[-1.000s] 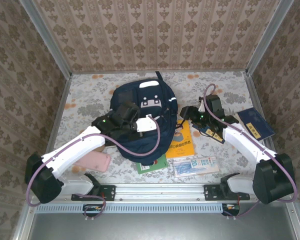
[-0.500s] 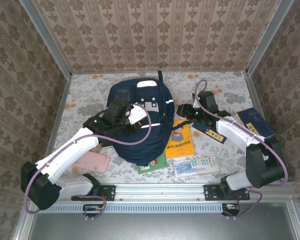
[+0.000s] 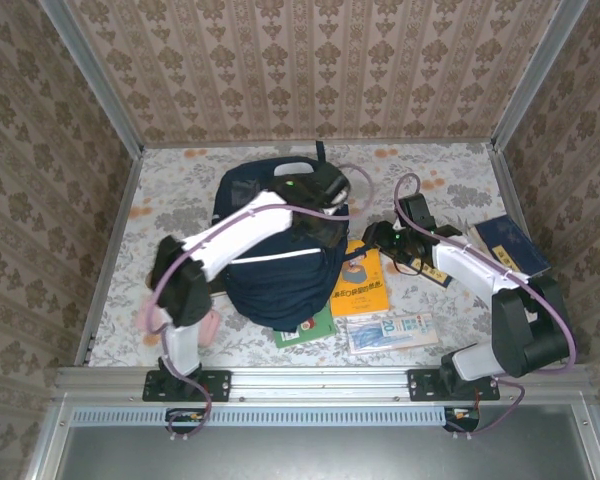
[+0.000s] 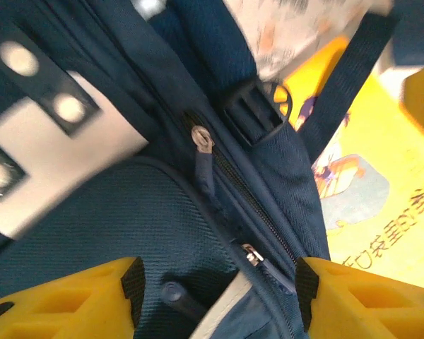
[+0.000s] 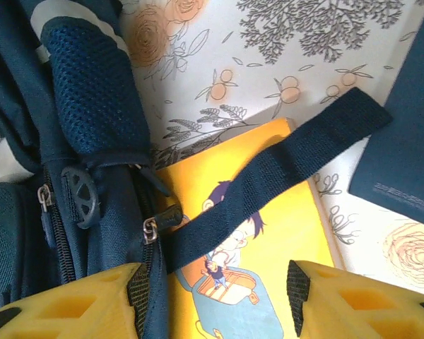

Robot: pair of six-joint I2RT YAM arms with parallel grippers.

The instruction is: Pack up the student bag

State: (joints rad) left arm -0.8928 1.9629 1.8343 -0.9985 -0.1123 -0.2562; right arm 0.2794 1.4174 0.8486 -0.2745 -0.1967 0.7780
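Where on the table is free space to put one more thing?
Free: the cloth between the student bag and the left wall; the back-right corner. Crowded: right of the bag, with the yellow book and navy booklet.

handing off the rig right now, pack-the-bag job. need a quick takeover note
Left gripper: open, empty, over a zipper of the student bag.
Right gripper: open, empty, above the strap that lies across the yellow book.
Bag lies between the arms; its contents cannot be told.
Outside the bag: yellow book, green book partly under it, clear packet, navy booklet.
Done: nothing visibly packed. Left: probably open the bag, load the items, close.
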